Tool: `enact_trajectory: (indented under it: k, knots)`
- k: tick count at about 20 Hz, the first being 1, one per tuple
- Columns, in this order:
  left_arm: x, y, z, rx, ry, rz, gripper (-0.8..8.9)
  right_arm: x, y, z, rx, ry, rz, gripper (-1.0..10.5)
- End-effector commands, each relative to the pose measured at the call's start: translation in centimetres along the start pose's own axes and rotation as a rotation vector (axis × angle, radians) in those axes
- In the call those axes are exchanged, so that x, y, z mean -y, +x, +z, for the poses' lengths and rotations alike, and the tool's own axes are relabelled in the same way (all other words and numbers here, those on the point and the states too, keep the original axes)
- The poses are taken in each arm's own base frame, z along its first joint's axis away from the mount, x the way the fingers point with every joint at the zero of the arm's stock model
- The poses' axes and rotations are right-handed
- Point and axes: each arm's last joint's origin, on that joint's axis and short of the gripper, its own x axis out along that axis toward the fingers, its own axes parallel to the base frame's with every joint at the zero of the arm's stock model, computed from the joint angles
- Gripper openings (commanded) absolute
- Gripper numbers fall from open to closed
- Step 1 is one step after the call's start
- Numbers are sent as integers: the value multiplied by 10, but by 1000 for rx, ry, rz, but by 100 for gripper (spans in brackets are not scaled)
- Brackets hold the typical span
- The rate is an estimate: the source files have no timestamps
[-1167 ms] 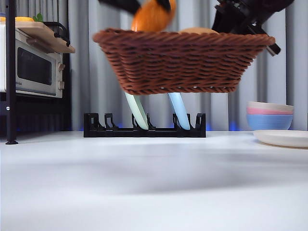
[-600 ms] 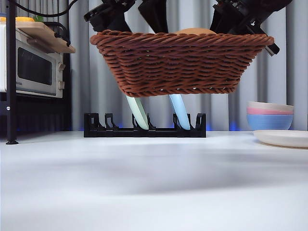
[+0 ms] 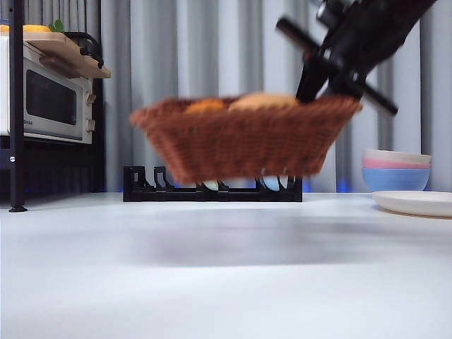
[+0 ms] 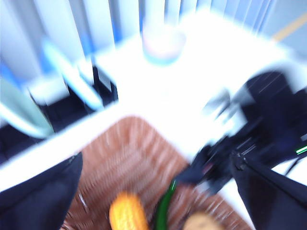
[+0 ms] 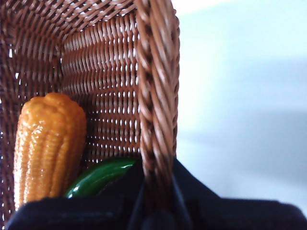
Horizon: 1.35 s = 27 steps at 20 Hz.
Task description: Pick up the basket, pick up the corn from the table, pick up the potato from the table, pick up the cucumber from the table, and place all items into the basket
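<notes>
The brown wicker basket (image 3: 240, 141) hangs blurred a little above the white table (image 3: 226, 282). My right gripper (image 3: 318, 81) is shut on its braided rim (image 5: 156, 120) at the right end. The orange corn (image 3: 205, 106) and the tan potato (image 3: 261, 101) show above the rim. In the right wrist view the corn (image 5: 48, 148) and the dark green cucumber (image 5: 100, 176) lie inside the basket. My left gripper (image 4: 156, 160) is open and empty above the basket (image 4: 129, 158), over the corn (image 4: 127, 215), cucumber (image 4: 165, 211) and potato (image 4: 204, 223). It is out of the front view.
A black dish rack (image 3: 141, 185) with upright plates stands behind the basket. A microwave (image 3: 49, 102) on a dark shelf is at the left. Stacked bowls (image 3: 395, 169) and a white plate (image 3: 417, 203) sit at the right.
The left gripper let the corn go into the basket and rose out of the front view. The right gripper has moved the basket down toward the table.
</notes>
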Motion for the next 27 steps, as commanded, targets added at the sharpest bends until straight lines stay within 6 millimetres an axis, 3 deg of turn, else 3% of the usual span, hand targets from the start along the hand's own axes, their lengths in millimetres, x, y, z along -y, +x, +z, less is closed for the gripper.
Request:
enact_trajectory:
  k: [1,8,11,14,16,23,27]
  knots:
    - [0,-9,3,11,16,0,575,10,27,-1,-40,90,-14,-16]
    - [-1,-22,-1,-22,18,3,575,33,70,-15,-152,146,-76,12]
    - [-1,-22,-4,-54,30,5,574,37,74,-18,-168,153,-94,162]
    - [-1,-22,-6,-81,46,6,574,36,72,-17,-145,146,-123,386]
    - [-2,-22,-7,-92,57,14,562,34,66,-14,-128,117,-119,466]
    - [-6,-24,-13,-153,119,149,549,13,13,2,-7,-35,-65,473]
    - [-11,-25,-18,-205,162,246,242,-6,-32,6,86,-193,-29,466]
